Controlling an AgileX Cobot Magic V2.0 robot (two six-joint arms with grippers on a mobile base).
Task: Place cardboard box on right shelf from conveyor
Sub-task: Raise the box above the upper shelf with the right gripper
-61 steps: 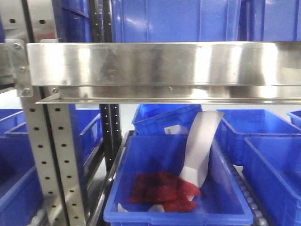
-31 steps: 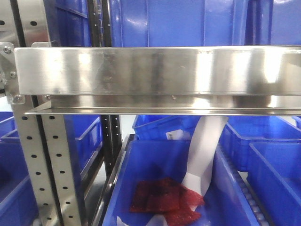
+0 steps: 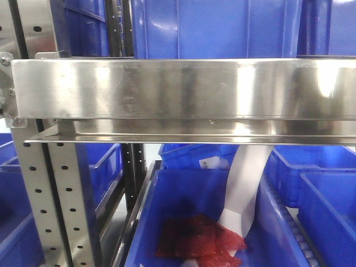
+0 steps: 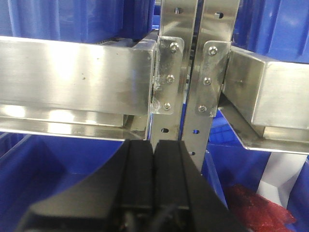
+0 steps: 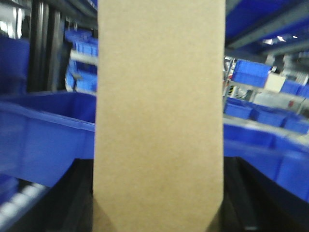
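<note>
Closest in: the box (image 5: 159, 106) fills the right wrist view. It stands on end between the dark fingers (image 5: 82, 203) of the right gripper (image 5: 159, 208), which looks clamped on its two sides. So the box is in that claw, up in the air, with blurry blue bins behind it and no belt in sight.

The left gripper (image 4: 154, 150) is carrying nothing. Its pads are pressed flat together, and it's parked low in front of the two posts (image 4: 198, 72) where two rack bays meet.

Further out, the front camera is filled by the shelf (image 3: 267, 89) and its shiny front rail (image 3: 139, 89). There's a lower bin (image 3: 183, 189) under it with a red mesh bag (image 3: 197, 242) and a white strip (image 3: 247, 183) inside. More blue bins (image 3: 222, 25) sit above and behind the rail.

My read is that pickup is done and this is the carry-over part, with the box not on the shelf yet. Next move needs the box lifted over the rail's top edge, then pushed in and set flat. Can't tell from here whether there's a free spot behind the rail, so that's the thing to watch.
</note>
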